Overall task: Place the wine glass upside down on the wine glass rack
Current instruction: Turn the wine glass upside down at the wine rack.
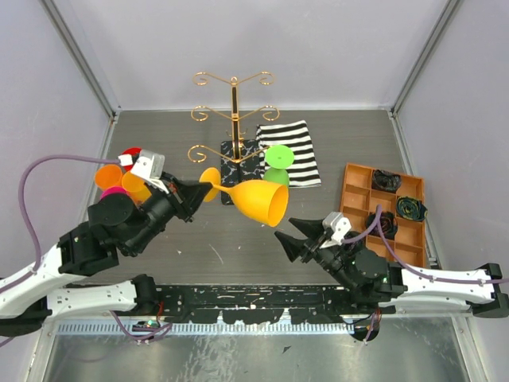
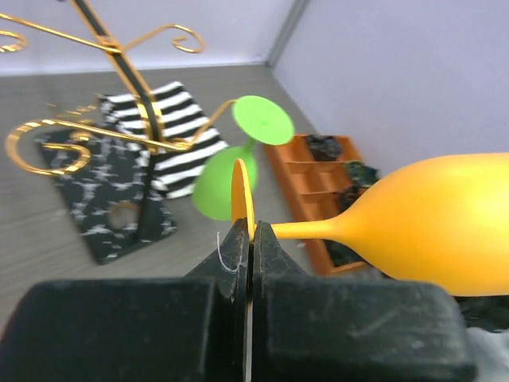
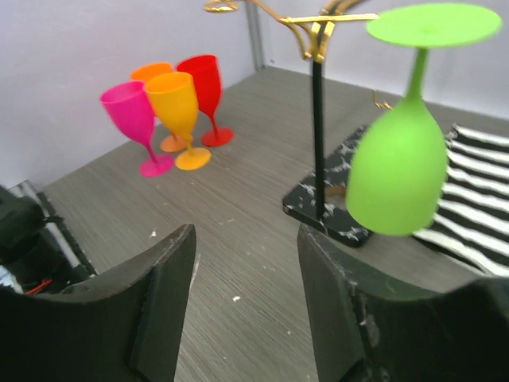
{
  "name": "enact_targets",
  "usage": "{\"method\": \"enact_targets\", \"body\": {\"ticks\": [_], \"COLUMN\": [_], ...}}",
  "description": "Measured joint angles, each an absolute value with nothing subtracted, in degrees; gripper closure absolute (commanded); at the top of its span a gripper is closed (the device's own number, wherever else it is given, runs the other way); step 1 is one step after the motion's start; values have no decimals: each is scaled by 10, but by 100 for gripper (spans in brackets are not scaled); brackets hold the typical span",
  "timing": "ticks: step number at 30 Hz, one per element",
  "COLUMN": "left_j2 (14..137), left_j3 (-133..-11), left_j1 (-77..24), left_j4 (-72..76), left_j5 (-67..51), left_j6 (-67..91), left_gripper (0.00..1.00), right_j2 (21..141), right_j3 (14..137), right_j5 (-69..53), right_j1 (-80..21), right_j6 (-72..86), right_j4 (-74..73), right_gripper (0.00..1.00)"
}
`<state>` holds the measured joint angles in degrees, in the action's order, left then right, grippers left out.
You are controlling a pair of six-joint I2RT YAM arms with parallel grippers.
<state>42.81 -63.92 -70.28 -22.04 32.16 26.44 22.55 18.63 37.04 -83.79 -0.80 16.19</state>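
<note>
wine glass (image 1: 262, 202) before rack (image 1: 235, 111), tray (image 1: 359, 196) right

fingers (image 2: 235, 253) pinching orange glass (image 2: 433, 227) foot | green glass (image 2: 225, 185) hanging on rack (image 2: 95, 185)

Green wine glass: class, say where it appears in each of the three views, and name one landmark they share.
Top external: green glass at centre, right of the rack post.
Left wrist: centre, behind the held orange glass's foot.
Right wrist: right side, hanging upside down.
Shared landmark: the gold wine glass rack.
</note>
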Motion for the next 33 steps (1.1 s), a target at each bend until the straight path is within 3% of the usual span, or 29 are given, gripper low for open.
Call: {"method": "enact_targets", "body": {"ticks": [8, 18, 27, 33], "left_j2": [469, 460, 530, 549], "left_j3": [-705, -710, -733, -733], "left_j1": [-703, -703, -703, -703], "left_j4": [-350, -387, -431, -429], "left_j5": [368, 359, 319, 257], "left_j6": [122, -30, -125, -155], "left_gripper": [100, 100, 100, 100], "right_j2": [238, 301, 307, 374], "right_j3": [289, 425, 481, 540], "right_j5": [497, 529, 429, 347], "right_j1": [-838, -838, -838, -838], "right_j6": [174, 320, 261, 232], "right_j4": [-34, -263, -273, -257], "right_gripper": [30, 24, 26, 29]}}
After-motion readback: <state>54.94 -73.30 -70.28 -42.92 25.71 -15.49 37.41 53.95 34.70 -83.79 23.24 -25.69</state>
